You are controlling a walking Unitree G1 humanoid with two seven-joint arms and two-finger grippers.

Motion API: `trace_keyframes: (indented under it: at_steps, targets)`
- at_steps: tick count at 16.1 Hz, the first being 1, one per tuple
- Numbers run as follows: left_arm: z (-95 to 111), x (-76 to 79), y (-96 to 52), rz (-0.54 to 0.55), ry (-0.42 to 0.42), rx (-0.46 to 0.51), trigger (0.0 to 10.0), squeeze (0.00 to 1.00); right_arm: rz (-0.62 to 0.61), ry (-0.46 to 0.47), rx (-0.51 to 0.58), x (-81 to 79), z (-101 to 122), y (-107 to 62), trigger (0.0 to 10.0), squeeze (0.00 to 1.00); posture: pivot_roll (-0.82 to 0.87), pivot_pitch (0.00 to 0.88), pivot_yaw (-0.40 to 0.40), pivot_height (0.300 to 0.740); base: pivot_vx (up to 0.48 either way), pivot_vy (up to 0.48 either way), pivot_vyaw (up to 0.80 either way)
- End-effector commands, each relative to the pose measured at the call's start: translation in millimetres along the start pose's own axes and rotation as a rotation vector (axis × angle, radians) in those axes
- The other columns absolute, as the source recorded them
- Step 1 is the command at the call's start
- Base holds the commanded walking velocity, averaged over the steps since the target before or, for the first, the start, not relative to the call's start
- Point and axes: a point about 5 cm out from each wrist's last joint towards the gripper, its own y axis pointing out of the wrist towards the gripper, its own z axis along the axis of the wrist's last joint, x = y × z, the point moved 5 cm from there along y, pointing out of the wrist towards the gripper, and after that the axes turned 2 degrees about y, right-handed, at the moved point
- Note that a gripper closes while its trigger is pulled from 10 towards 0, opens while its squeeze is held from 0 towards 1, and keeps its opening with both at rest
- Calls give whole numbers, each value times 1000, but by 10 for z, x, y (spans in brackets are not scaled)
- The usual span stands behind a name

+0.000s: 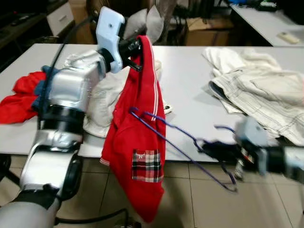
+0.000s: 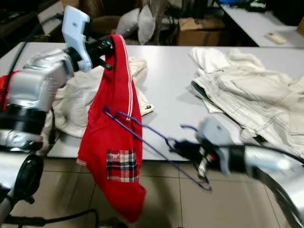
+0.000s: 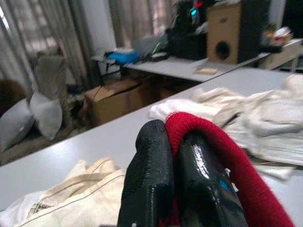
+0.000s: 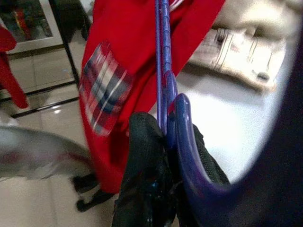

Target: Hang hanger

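Left gripper (image 1: 135,47) clenches the red shirt (image 1: 137,137) above the white table's (image 1: 190,90) front edge; right gripper (image 1: 216,148) grasps the blue hanger (image 1: 180,147), its far end in front of the shirt.

Even, soft indoor light; the grey table (image 1: 190,85) shows faint shadows under the clothes. The right gripper (image 1: 223,149) is motion-blurred; wrist views are soft, backgrounds out of focus

Table edge crowded, middle of the table open

Beside the shirt (image 1: 137,142), which hangs across the table (image 1: 190,95) front edge with the hanger (image 1: 185,147) in front of it, cream clothes (image 1: 102,102) block one side and a pale pile (image 1: 261,99) the other; bare tabletop lies between them.
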Motion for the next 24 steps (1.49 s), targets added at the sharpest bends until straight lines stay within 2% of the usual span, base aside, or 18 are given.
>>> trace_keyframes:
  at_steps: [1, 3, 5, 6, 8, 9, 10, 11, 13, 14, 15, 16, 17, 18, 19, 20, 22, 24]
  targets:
    - [122, 62, -38, -40, 6, 26, 10000, 0, -15, -16, 0, 51, 4, 39, 10000, 0, -9, 0, 44, 740, 0, 0, 0]
    - [176, 215, -138, -116, -4, 24, 10000, 0, -21, -60, -4, 187, 64, 169, 10000, 0, 5, 0, 30, 740, 0, 0, 0]
    - [246, 294, -213, -151, -41, 39, 10000, 0, -42, -98, -21, 329, 107, 260, 10000, 0, 8, 0, 25, 740, 0, 0, 0]
    - [361, 330, -257, -176, -59, 79, 10000, 0, -104, -150, -37, 514, 164, 284, 10000, 0, 11, 0, 19, 740, 0, 0, 0]
    - [752, 360, -332, -218, -110, 235, 10000, 0, -278, -244, 3, 968, 506, 212, 10000, 0, 14, 0, 12, 740, 0, 0, 0]
    - [889, 354, -361, -227, -121, 293, 10000, 0, -395, -264, 51, 1192, 702, 135, 10000, 0, 12, 0, 13, 740, 0, 0, 0]
    - [1091, 347, -414, -239, -137, 387, 10000, 0, -598, -330, 154, 1503, 1066, -44, 10000, 0, 9, 0, 14, 740, 0, 0, 0]
    - [1304, 317, -468, -238, -159, 489, 10000, 0, -845, -376, 344, 1756, 1557, -378, 10000, 0, 10, 0, 14, 740, 0, 0, 0]
    - [1446, 270, -516, -212, -170, 568, 10000, 0, -955, -404, 578, 1768, 2011, -703, 10000, 0, 7, 0, 11, 740, 0, 0, 0]
    - [1482, 219, -529, -176, -160, 587, 10000, 0, -961, -438, 640, 1730, 2131, -763, 10000, 0, 5, 0, 11, 740, 0, 0, 0]
    - [1480, 156, -525, -141, -183, 609, 10000, 0, -939, -448, 642, 1707, 2081, -680, 10000, 0, 1, 0, 13, 740, 0, 0, 0]
    - [1298, 162, -442, -107, -169, 554, 10000, 0, -825, -424, 523, 1675, 1682, -292, 10000, 0, -2, 0, 16, 740, 0, 0, 0]
    - [1130, 212, -366, -99, -153, 490, 10000, 0, -737, -393, 447, 1628, 1371, -29, 10000, 0, -2, 0, 16, 740, 0, 0, 0]
    - [1007, 235, -310, -87, -152, 446, 10000, 0, -686, -389, 405, 1568, 1177, 120, 10000, 0, -2, 0, 16, 740, 0, 0, 0]
    - [770, 224, -204, -24, -143, 356, 10000, 0, -628, -375, 336, 1456, 862, 292, 10000, 0, 0, 0, 20, 740, 0, 0, 0]
    - [461, 184, -87, 63, -134, 256, 10000, 0, -583, -373, 264, 1321, 568, 408, 10000, 0, 4, 1, 22, 740, 0, 0, 0]
    - [88, 158, 14, 150, -91, 130, 10000, 0, -526, -327, 227, 1154, 324, 465, 10000, 0, -2, 1, 32, 740, 0, 0, 0]
    - [-98, 137, 55, 200, -66, 72, 10000, 0, -505, -318, 218, 1067, 238, 448, 10000, 0, -7, 0, 39, 740, 0, 0, 0]
